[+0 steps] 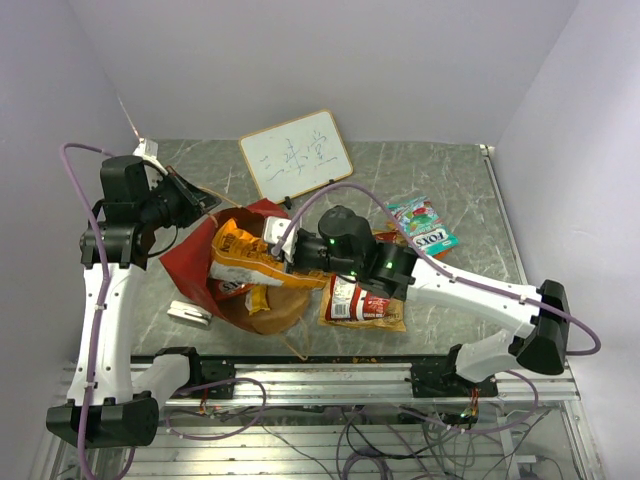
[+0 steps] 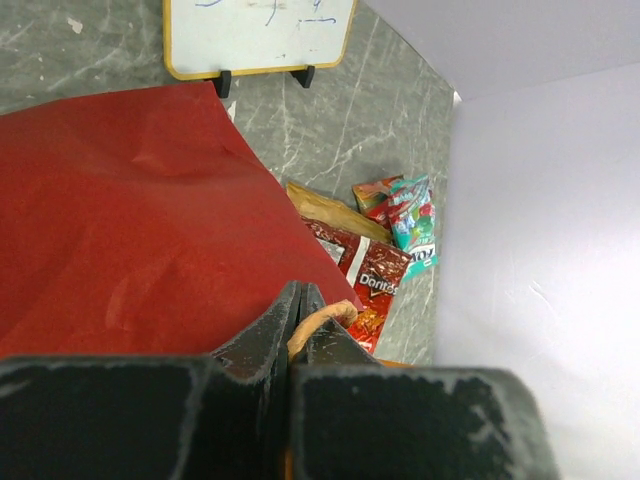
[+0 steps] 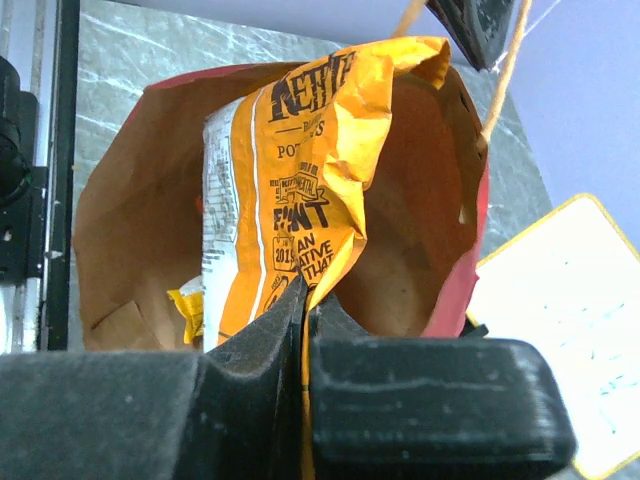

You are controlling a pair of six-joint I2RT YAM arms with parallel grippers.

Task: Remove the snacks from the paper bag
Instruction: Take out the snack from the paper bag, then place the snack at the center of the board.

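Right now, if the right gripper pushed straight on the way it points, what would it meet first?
Shut on the orange packet, the right gripper would probably drive it into the brown inner wall of the paper bag; depth is unclear.

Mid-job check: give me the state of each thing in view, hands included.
paper bag: mouth open, held by one handle.
orange packet: gripped, at the bag's mouth.
yellow packet: inside the bag.
red Doritos packet: out, on the table.
teal packet: out, on the table.
left hand: shut on the bag's loop handle.
right hand: shut on the orange packet.
writing board: propped upright.
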